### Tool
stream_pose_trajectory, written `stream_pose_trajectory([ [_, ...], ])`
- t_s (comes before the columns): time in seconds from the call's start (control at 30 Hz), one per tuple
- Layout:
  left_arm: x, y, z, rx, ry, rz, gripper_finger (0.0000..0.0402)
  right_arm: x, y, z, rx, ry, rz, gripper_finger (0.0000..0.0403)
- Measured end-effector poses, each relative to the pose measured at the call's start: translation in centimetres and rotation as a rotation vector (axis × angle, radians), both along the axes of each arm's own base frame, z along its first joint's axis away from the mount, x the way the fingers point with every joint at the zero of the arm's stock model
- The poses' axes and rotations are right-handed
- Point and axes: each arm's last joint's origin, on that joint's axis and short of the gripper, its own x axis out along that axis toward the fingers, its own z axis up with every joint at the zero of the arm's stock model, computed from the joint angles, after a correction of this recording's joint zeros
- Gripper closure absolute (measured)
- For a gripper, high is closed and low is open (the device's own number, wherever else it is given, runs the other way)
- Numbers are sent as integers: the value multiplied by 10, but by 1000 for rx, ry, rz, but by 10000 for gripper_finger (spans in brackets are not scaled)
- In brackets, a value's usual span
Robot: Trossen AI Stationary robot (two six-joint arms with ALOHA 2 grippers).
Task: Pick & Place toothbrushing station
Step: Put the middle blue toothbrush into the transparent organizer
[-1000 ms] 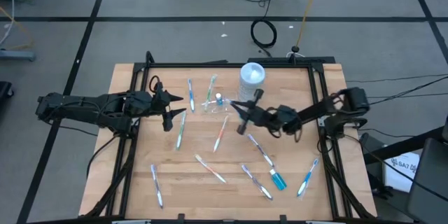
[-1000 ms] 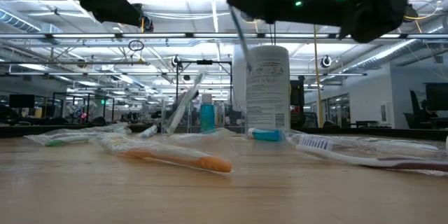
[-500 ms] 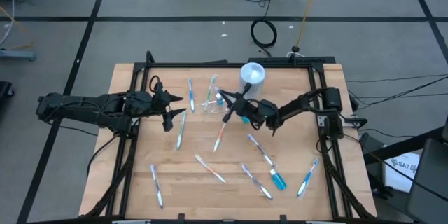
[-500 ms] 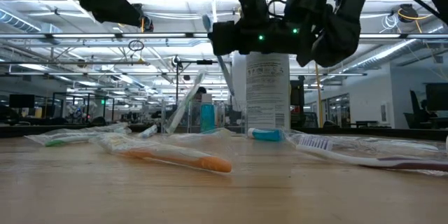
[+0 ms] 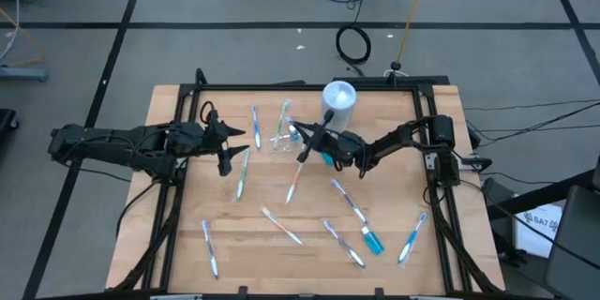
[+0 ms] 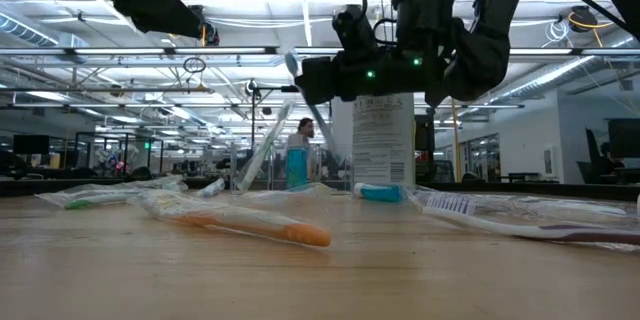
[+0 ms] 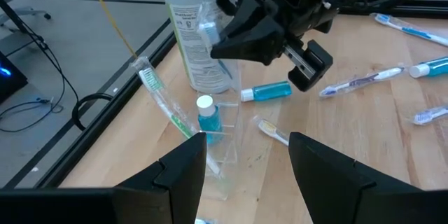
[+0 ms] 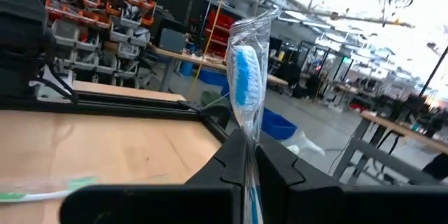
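My right gripper is shut on a clear-wrapped toothbrush with blue bristles, above the table just right of the small clear cup. The cup stands on its base and holds a green toothbrush and a small blue tube. The held toothbrush also shows in the left wrist view. My left gripper is open and empty, hovering left of the cup. My right gripper pinches the wrapped toothbrush's shaft below the head, between its two fingers. The fingers come roughly level from the table's right and lie across the brush. The brush is lifted clear and tilted, its head uppermost.
The tall white canister stands just behind the right gripper. Several wrapped toothbrushes lie scattered, such as an orange one and a green one. Blue tubes lie near the canister and at the near right. A black frame edges the table.
My right gripper has carried the toothbrush toward the table's left, to just beside the cup, and has come down, staying shut on it. The brush stays lifted clear.
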Motion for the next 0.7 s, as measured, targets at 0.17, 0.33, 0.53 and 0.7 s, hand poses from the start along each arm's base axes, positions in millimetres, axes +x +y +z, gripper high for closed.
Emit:
stream_pose_trajectory([
  [0.17, 0, 0, 0, -1, 0, -2, 190, 0, 1, 0, 68, -40, 13, 396],
  [0.33, 0, 0, 0, -1, 5, -2, 190, 0, 3, 0, 119, -70, 26, 396],
  [0.53, 0, 0, 0, -1, 5, -2, 190, 1, 12, 1, 140, -92, 53, 396],
  [0.7, 0, 0, 0, -2, 4, -1, 190, 0, 20, 4, 146, -129, 26, 396],
])
